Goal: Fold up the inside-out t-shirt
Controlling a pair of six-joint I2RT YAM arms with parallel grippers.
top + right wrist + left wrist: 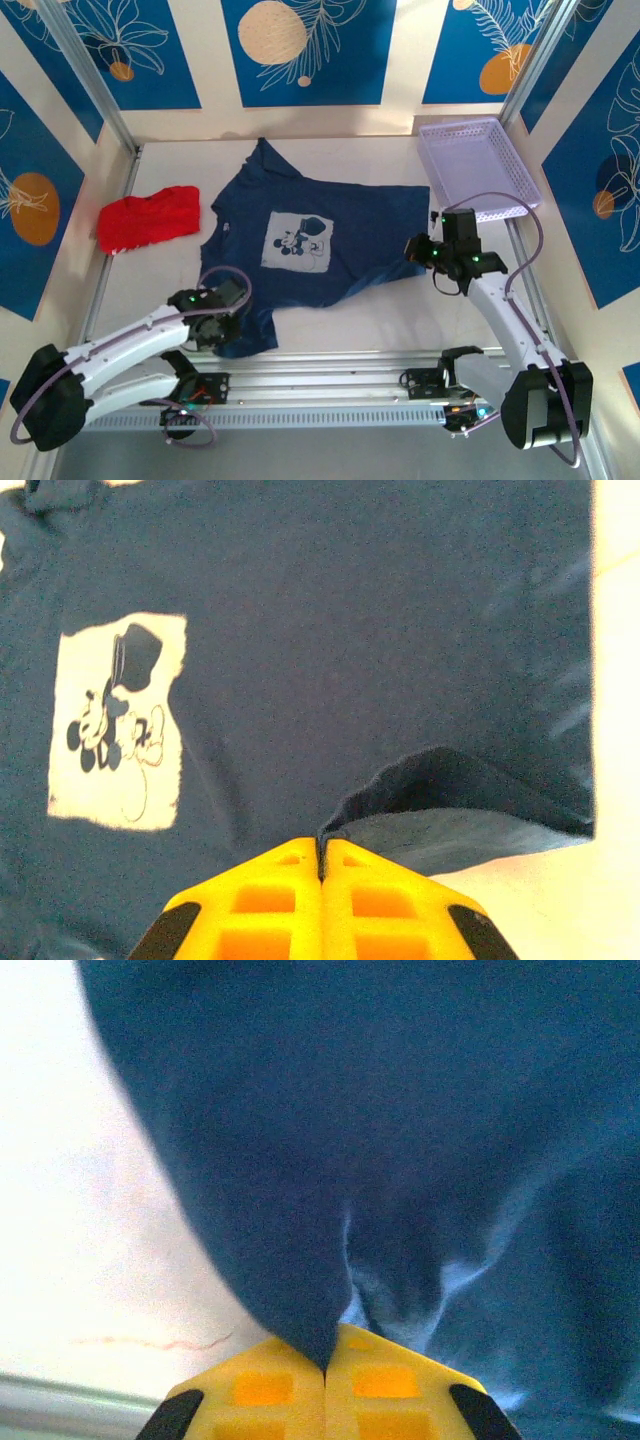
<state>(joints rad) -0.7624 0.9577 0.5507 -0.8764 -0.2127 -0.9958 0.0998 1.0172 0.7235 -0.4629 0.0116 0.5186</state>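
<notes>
Left tool (230,332) low over the near-left part of the counter (350,322), clamped on the near-left corner of the shirt (370,225). From the left wrist: yellow fingers (262,1390) pressed flat together, no gap at the seam, a point of navy cloth (400,1110) drawn down and pinched right at the tips. Creases fanning up from the pinch, pale counter to the left of the cloth.

Right tool (418,250) at the shirt's right edge, likewise closed on cloth. From the right wrist: yellow fingers (375,885) together, the shirt's near edge caught at the tips, a short length of that edge curled up just right of them and showing its paler underside. Bare counter beyond the shirt's right edge.

Shirt spread mostly flat across the middle of the counter, between the two tools, print (298,240) upward: a pale square with a dark cartoon figure, left of the shirt's centre in the top view. Near edge uneven, cut back between the two gripped corners. One corner of cloth pointing toward the far wall.

Red garment (148,218) bunched on the left of the counter, just beside the shirt's left edge. Lavender tray (500,200) at the far right corner, beyond the right tool, its near-left corner close to the shirt's far-right corner.
</notes>
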